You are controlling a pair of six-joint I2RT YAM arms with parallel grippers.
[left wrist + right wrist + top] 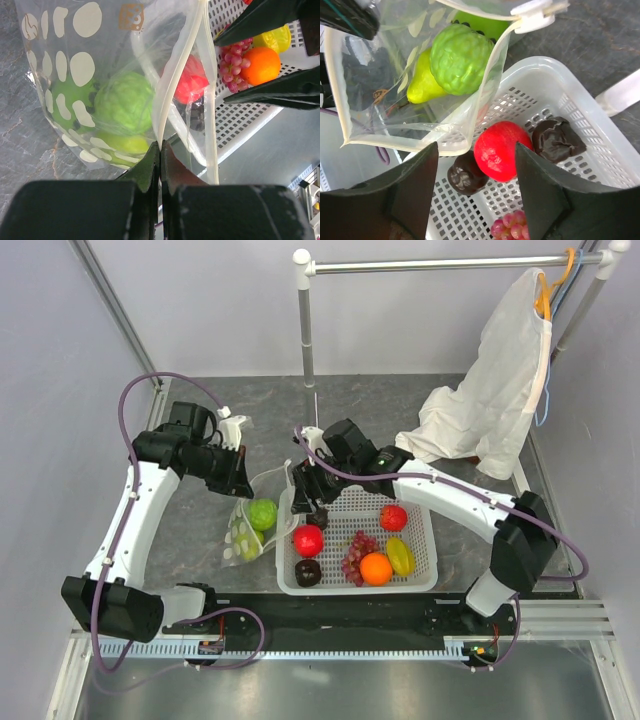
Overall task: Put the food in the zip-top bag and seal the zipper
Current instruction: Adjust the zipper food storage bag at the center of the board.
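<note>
The zip-top bag [248,528] hangs beside the basket's left end with its mouth open. It holds a round green fruit [461,58] and a yellow-green pear [422,82]. My left gripper [238,476] [160,144] is shut on the bag's zipper [176,82] strip. My right gripper [310,498] [476,146] is open and empty, just above a red apple [502,150] and a dark brown piece [466,172] in the basket. A second dark brown piece [558,140] lies beside them. The zipper's white slider [535,15] sits at the far end of the mouth.
The white mesh basket [425,580] also holds grapes [358,555], an orange [376,568], a yellow-green fruit [400,555] and a second red fruit [393,517]. A white cloth garment [490,400] hangs from a rail at the back right.
</note>
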